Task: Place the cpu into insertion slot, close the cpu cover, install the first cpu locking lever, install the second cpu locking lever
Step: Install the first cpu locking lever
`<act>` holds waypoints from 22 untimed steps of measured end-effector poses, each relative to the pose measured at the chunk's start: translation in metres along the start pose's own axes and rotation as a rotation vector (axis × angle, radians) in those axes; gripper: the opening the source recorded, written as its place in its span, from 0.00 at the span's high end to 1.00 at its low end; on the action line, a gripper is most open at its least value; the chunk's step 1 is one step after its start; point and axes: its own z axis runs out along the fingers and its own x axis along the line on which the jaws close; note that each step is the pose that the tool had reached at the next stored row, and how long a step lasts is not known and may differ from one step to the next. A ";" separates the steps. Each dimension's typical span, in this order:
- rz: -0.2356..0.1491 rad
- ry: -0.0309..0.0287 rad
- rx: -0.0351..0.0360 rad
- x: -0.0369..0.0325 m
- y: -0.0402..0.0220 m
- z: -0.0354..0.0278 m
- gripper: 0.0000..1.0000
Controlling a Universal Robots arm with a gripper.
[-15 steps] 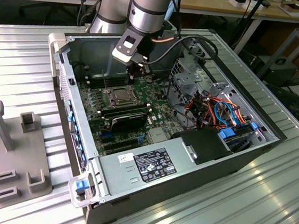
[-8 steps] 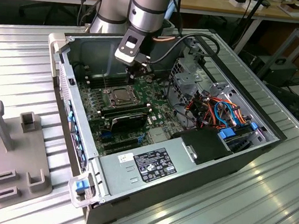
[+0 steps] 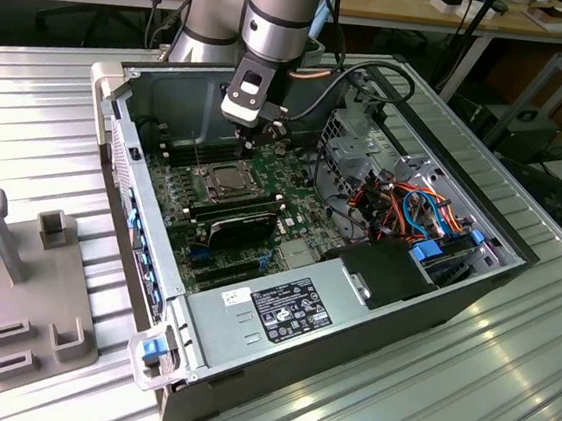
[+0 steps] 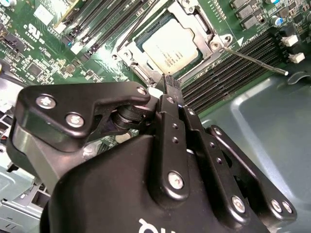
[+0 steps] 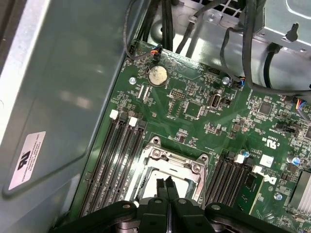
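The black gripper (image 4: 170, 83) fills the foreground in the second wrist view. Its two fingers are pressed flat together with nothing between them. The tips point down at one edge of the insertion slot (image 4: 133, 68); whether they touch it cannot be told. The cpu (image 4: 170, 46), silvery-grey and square, lies flat inside that slot. The cpu cover (image 4: 201, 24), a thin metal frame, lies down around it. A thin metal locking lever (image 4: 252, 60) juts away from one corner of the cover, across the long black memory slots (image 4: 228, 73). All sit on a green motherboard (image 5: 194, 111) inside an open computer case (image 3: 351, 308), which lies on a ribbed metal table (image 3: 463, 391).
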 end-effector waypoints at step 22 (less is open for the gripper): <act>-0.251 0.0029 0.0023 0.0053 -0.0147 0.0025 0.89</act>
